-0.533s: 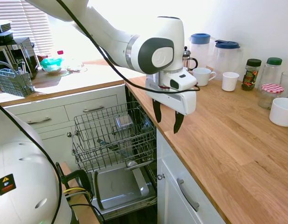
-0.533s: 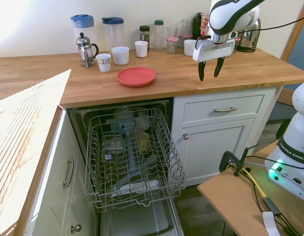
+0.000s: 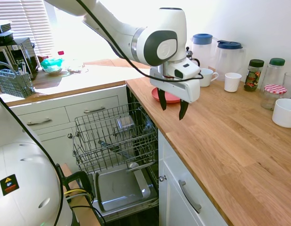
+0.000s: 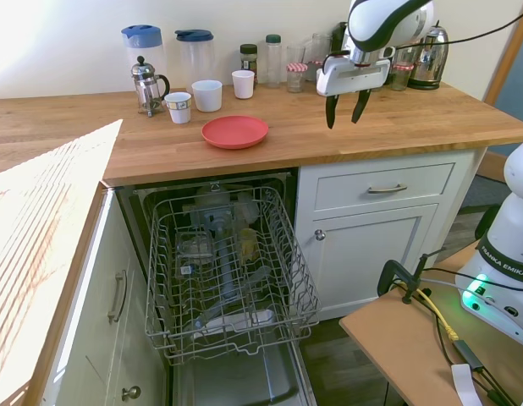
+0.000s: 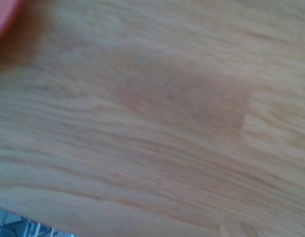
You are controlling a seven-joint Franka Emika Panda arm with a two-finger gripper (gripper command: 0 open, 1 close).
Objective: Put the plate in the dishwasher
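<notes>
Since half a second ago the gripper (image 4: pixel 344 109) has travelled along the table (image 4: pixel 431 118) toward the plate (image 4: pixel 234 132), closing part of the gap, and has risen slightly. In the first exterior view the plate, hidden behind the gripper before, now shows as a red sliver (image 3: pixel 170 97) just beyond the fingers (image 3: pixel 183 110).

The two dark fingers point straight down, spread apart with nothing between them, hanging above bare wood. They are not yet over the plate; from the second exterior view the gripper sits off to one side of it, with open table between.

The coral-red plate lies flat on the wooden table, above the dishwasher (image 4: pixel 232 279), near a white cup (image 4: pixel 207 95) and a small mug (image 4: pixel 178 106). In the wrist view a blurred red corner of the plate (image 5: pixel 4 17) shows at one edge, the rest being wood grain and a bit of the dishwasher rack in the bottom left corner.

The dishwasher stands open below, its grey wire rack (image 3: pixel 115 136) pulled out and already holding a few items.

This reads as the approach step: the grasp has not begun, and the plate is untouched. Being shallow and flat, it will likely need to be taken by its rim.
</notes>
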